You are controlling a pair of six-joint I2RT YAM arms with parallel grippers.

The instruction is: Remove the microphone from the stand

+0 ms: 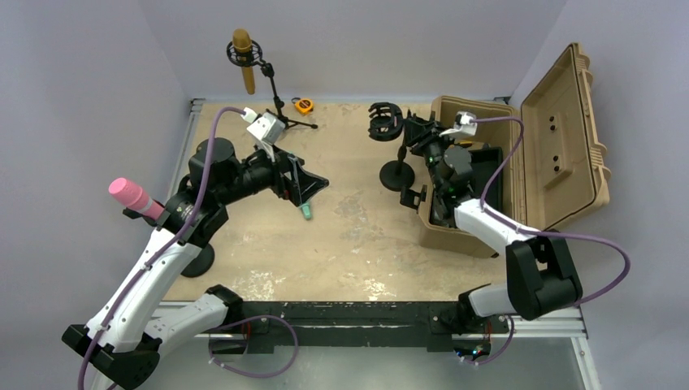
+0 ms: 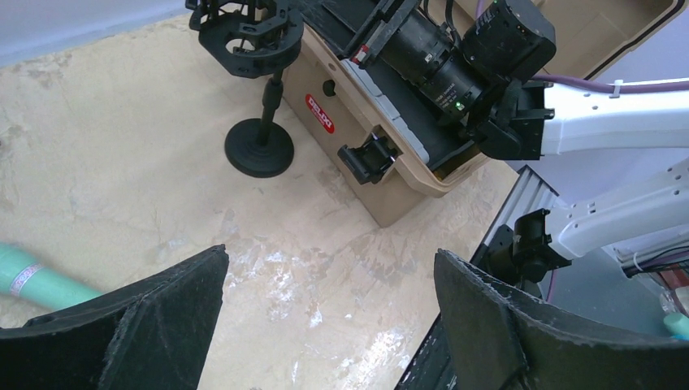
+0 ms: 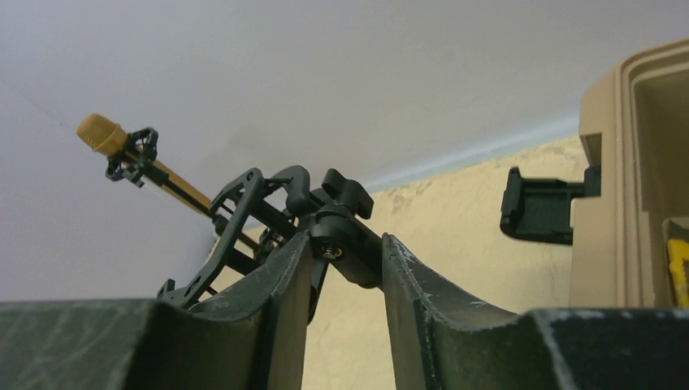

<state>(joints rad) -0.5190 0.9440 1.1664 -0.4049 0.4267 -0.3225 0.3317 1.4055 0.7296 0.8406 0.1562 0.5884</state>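
Note:
A teal microphone (image 1: pixel 306 211) lies on the table just under my left gripper (image 1: pixel 313 185); its end shows at the left of the left wrist view (image 2: pixel 36 280). My left gripper (image 2: pixel 331 256) is open and empty above the table. A black stand with an empty shock mount (image 1: pixel 383 120) stands on a round base (image 1: pixel 397 174) beside the case; it also shows in the left wrist view (image 2: pixel 244 32). My right gripper (image 3: pixel 345 244) is shut on the stand's swivel joint (image 3: pixel 349 244) just below the mount (image 3: pixel 236 223).
A gold microphone (image 1: pixel 244 61) sits in a tripod stand at the back left, also in the right wrist view (image 3: pixel 101 134). A pink microphone (image 1: pixel 134 197) stands at the left. An open tan case (image 1: pixel 561 122) is on the right. An orange tape measure (image 1: pixel 303 105) lies at the back.

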